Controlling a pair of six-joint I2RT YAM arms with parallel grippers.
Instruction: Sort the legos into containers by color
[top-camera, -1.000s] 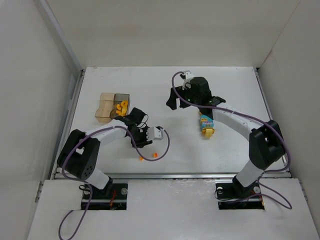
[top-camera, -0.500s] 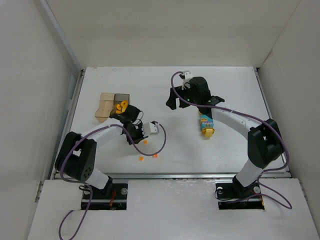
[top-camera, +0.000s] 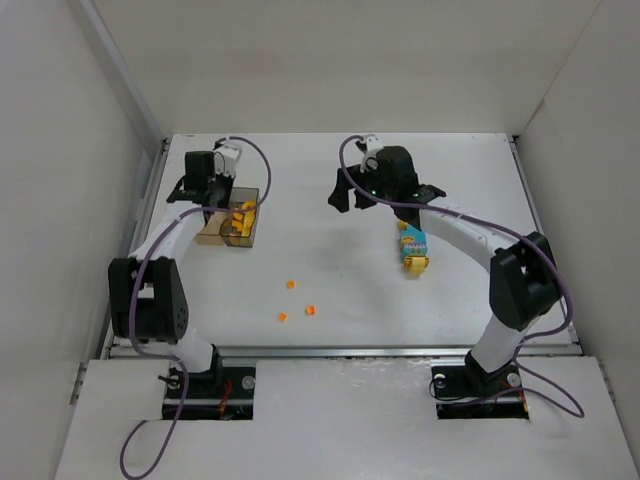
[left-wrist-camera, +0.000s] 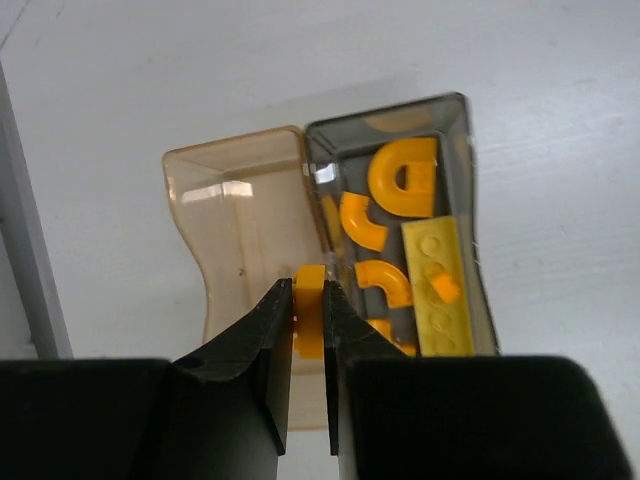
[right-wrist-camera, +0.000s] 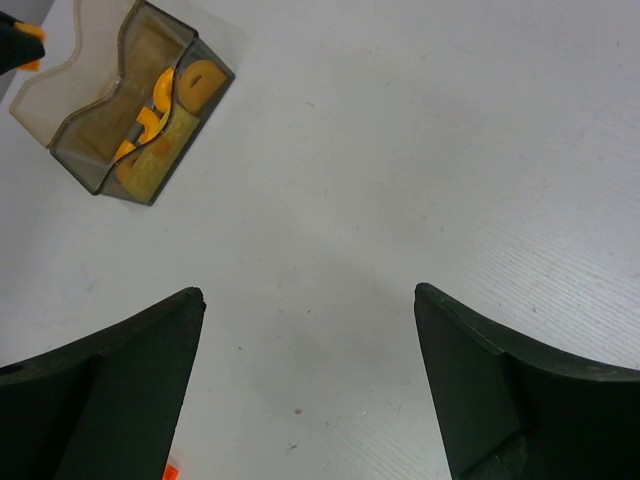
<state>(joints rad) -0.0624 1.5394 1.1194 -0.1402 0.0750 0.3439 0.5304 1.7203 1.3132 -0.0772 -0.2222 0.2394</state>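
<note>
The white flat table (top-camera: 330, 250) carries everything, and the pair of joined square translucent plastic boxes sits on its far left part, well apart from the right arm. The right gripper (right-wrist-camera: 308, 292) hangs over bare table with its black jaws spread wide and nothing between them. The left gripper (left-wrist-camera: 308, 300) hovers above the boxes with its jaws clenched on a tiny orange plastic piece (left-wrist-camera: 311, 285), which lines up in the wrist view with the wall shared by the two boxes. Of the pair, the tan-clear box (left-wrist-camera: 240, 220) shows only its glossy floor. The smoky dark grey box (left-wrist-camera: 345, 150) beside it holds the sorted pieces. Near the right arm's forearm lies a short stack of larger cyan and yellow bricks (top-camera: 411, 245), lengthwise on the table. Inside the grey box a pale yellow studded plate (left-wrist-camera: 432, 250) lies along one wall with a small orange chip (left-wrist-camera: 446, 289) on it. Next to the plate are an orange D-shaped arch (left-wrist-camera: 405, 178) and two orange quarter-round curved pieces (left-wrist-camera: 362, 220) (left-wrist-camera: 385, 283). Three loose tiny orange pieces (top-camera: 291, 284) (top-camera: 310, 310) (top-camera: 282, 317) lie scattered on the open table near its front edge, between the two arms.
</note>
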